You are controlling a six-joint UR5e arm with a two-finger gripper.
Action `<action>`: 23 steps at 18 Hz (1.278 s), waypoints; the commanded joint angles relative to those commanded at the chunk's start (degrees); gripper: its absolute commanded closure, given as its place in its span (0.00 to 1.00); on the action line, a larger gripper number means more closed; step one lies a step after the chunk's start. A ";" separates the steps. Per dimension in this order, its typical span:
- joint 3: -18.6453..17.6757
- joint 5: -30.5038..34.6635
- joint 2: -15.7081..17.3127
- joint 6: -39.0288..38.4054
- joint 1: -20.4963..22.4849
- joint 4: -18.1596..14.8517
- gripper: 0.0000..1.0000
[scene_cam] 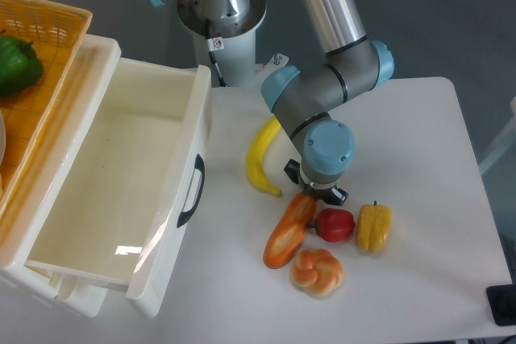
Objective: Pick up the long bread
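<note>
The long bread, a glossy orange-brown loaf, lies slanted on the white table. Its upper end runs under my wrist. My gripper points straight down over that end, and the blue wrist hides most of it. Only dark finger parts stick out on either side of the loaf's tip, drawn in against it. The loaf's lower end rests on the table beside the round bun.
A yellow banana lies just left of my wrist. A red pepper touches the loaf's right side, with a yellow pepper beyond it. An open white drawer and a wicker basket holding a green pepper stand at the left.
</note>
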 joint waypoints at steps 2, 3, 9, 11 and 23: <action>0.18 0.00 0.00 0.00 0.00 0.00 1.00; 0.09 0.00 0.00 0.00 0.00 0.00 1.00; 2.54 -0.09 1.58 0.61 0.26 -2.71 1.00; 4.74 -0.26 2.37 0.62 0.18 -5.26 1.00; 8.44 -10.54 8.70 0.70 0.18 -7.82 1.00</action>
